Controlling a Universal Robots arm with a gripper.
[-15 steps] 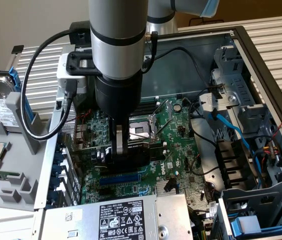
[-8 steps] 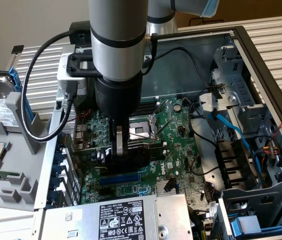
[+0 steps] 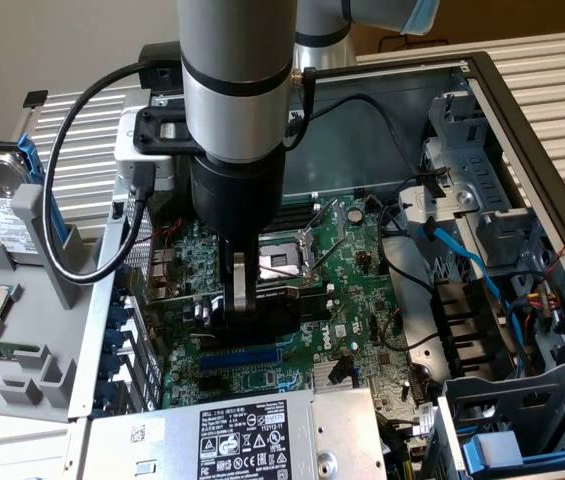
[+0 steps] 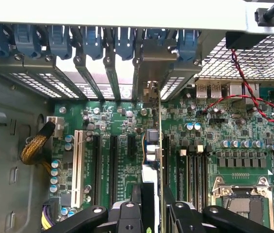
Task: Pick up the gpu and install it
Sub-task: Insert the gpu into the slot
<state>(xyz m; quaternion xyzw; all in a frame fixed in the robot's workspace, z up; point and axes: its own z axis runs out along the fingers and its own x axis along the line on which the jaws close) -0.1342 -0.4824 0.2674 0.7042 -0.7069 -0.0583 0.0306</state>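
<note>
The gpu (image 4: pixel 152 145) stands edge-on over the expansion slots of the green motherboard (image 4: pixel 224 141), and its silver end bracket (image 4: pixel 152 58) reaches the row of rear slot openings. My gripper (image 4: pixel 155 208) is shut on the card, with one black finger (image 4: pixel 136 206) on each side of it. In the exterior view my gripper (image 3: pixel 240 300) hangs straight down inside the open computer case, and the gpu (image 3: pixel 274 305) shows as a dark block at the fingers, just above the blue slot (image 3: pixel 247 355). Whether the card's edge sits fully in a slot is hidden.
The CPU socket (image 3: pixel 277 260) lies just behind the gripper. A power supply (image 3: pixel 242 435) borders the near side, with drive cages and blue cables (image 3: pixel 472 270) on the exterior view's right. Blue slot latches (image 4: pixel 93 41), a white slot (image 4: pixel 77 165) and red-black wires (image 4: pixel 243 97) surround the card.
</note>
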